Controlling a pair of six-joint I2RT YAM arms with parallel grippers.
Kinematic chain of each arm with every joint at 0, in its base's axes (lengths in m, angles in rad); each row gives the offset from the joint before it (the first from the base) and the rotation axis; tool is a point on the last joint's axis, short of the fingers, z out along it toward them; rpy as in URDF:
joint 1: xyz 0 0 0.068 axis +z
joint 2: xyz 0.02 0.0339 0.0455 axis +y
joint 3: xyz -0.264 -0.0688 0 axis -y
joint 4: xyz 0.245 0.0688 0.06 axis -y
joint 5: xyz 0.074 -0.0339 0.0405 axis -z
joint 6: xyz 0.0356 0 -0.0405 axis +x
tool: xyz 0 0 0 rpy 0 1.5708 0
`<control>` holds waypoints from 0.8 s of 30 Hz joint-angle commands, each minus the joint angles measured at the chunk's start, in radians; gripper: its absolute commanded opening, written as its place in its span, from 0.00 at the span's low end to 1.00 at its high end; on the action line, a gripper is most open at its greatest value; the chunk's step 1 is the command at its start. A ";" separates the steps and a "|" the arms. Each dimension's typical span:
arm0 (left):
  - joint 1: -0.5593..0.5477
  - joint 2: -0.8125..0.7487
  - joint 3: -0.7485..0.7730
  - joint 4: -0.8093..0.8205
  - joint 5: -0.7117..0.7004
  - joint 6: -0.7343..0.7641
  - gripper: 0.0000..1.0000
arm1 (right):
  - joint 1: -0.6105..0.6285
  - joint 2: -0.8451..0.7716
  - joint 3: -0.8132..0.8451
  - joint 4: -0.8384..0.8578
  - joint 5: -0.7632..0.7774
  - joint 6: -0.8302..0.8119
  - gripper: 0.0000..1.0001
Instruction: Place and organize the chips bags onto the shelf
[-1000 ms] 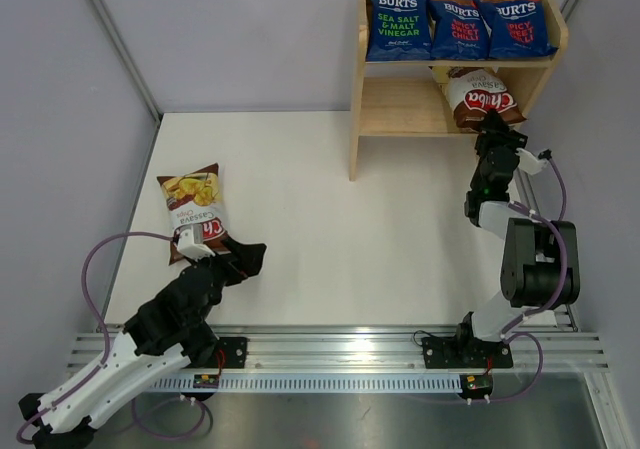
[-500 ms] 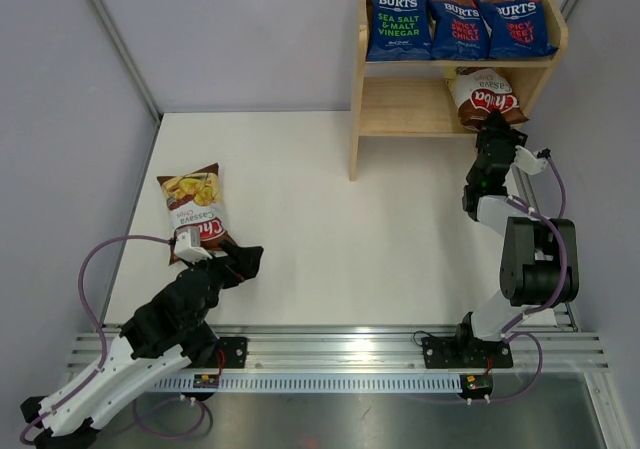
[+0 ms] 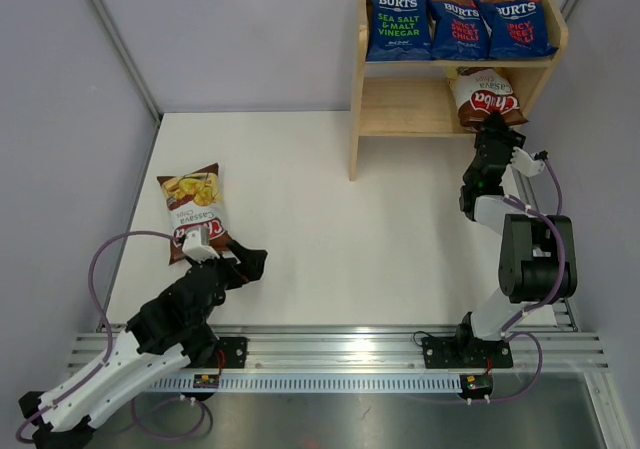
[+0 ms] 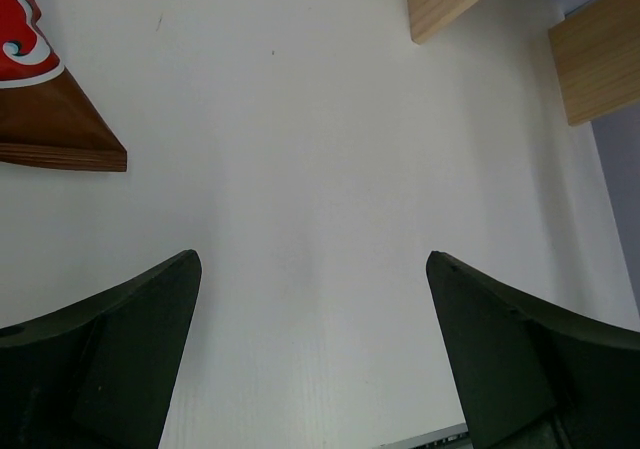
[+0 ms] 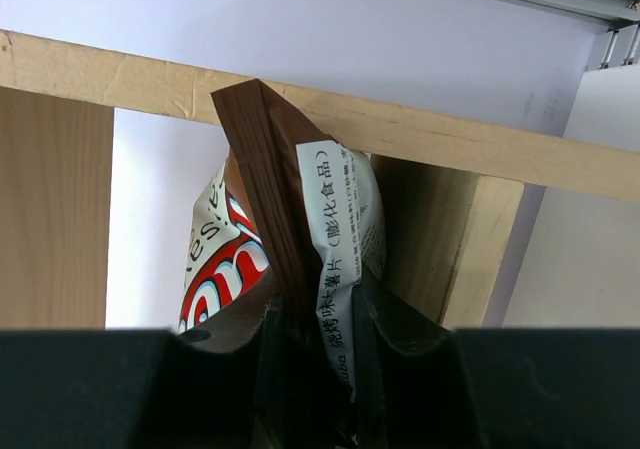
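Now the brown bag [image 3: 485,95] sits deeper in the shelf's [image 3: 400,107] lower tier at one o'clock, right jaws pinching it; left jaws gape wide near the last bag [image 3: 193,207].

**White desk in a pale-walled booth**

From my station I see a flat matte white desk [image 3: 330,219], boxed in by a plain pale grey left wall panel [image 3: 55,119], back wall panel [image 3: 240,39] and right wall panel [image 3: 610,119]. A slim aluminium post [image 3: 118,41] runs down to the desk's back-left corner. A ribbed aluminium rail [image 3: 330,347] lines the near edge, with a brushed grey metal sheet [image 3: 350,419] below it. The light is soft and even.
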 commanded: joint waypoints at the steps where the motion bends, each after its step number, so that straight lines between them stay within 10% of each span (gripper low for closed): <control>1: -0.001 0.116 0.037 0.038 0.040 0.049 0.99 | -0.011 -0.005 -0.023 -0.034 0.095 -0.020 0.35; 3: -0.001 0.169 0.056 0.036 0.054 0.058 0.99 | -0.011 -0.022 -0.039 -0.037 0.094 -0.018 0.69; 10: 0.019 0.239 0.099 0.035 0.079 0.074 0.99 | -0.020 -0.148 -0.086 -0.100 0.089 -0.041 0.79; 13: 0.032 0.259 0.151 -0.009 0.051 0.080 0.99 | -0.029 -0.192 -0.115 -0.146 0.065 -0.010 0.99; 24: 0.387 0.408 0.348 -0.069 0.261 0.182 0.99 | -0.075 -0.469 -0.144 -0.479 -0.108 -0.071 1.00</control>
